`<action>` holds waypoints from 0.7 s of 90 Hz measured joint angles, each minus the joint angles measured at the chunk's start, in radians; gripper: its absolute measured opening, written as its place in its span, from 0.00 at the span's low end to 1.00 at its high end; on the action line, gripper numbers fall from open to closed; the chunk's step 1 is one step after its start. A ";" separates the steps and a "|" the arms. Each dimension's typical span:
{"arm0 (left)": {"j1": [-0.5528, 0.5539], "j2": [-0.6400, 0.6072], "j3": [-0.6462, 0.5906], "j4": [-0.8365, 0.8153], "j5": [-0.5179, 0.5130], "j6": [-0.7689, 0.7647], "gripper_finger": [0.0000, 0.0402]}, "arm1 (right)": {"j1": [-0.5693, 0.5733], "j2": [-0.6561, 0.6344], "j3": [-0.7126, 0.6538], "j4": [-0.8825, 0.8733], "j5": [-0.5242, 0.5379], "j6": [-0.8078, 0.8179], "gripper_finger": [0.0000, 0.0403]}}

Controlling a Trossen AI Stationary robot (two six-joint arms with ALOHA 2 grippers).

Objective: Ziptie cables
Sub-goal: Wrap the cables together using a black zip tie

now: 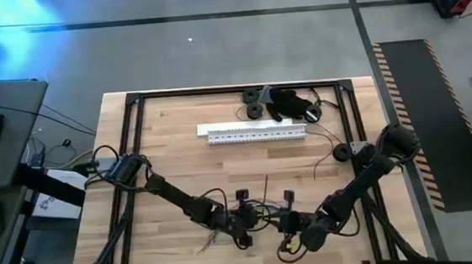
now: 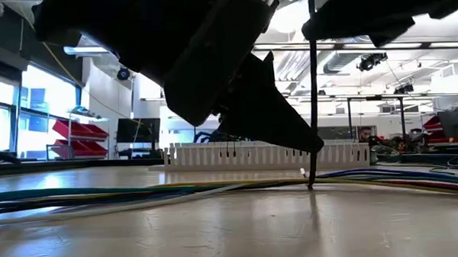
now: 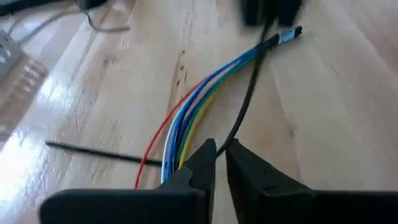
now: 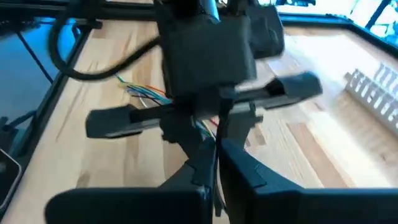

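Your left gripper (image 3: pixel 219 155) is pinched nearly shut on a thin black tie (image 3: pixel 245 99), holding it up off the wood so it can loop the cables (image 3: pixel 199 106). They lie bunched at the table's (image 1: pixel 170 146) front middle: slim, floppy, coloured wires. Your right gripper (image 4: pixel 216 155) sits just opposite, fingers nearly closed, apparently on the same strand.

Both hands meet near the table's (image 1: pixel 172 175) front edge, left hand (image 1: pixel 245 220) just left of right hand (image 1: pixel 287 229), over the cables (image 3: pixel 193 118) lying between them; a slotted strip (image 1: pixel 257 131) lies behind, toward the back edge
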 joint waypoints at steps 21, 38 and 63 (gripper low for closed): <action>-0.013 -0.001 0.001 0.083 0.009 0.055 0.26 | 0.000 0.000 0.000 -0.046 0.002 0.065 0.00; -0.049 -0.018 0.000 0.079 -0.071 0.123 0.31 | 0.000 0.000 0.000 -0.067 -0.005 0.076 0.00; -0.096 -0.099 0.001 0.031 -0.192 0.185 0.31 | 0.000 0.000 0.000 -0.103 -0.005 0.109 0.00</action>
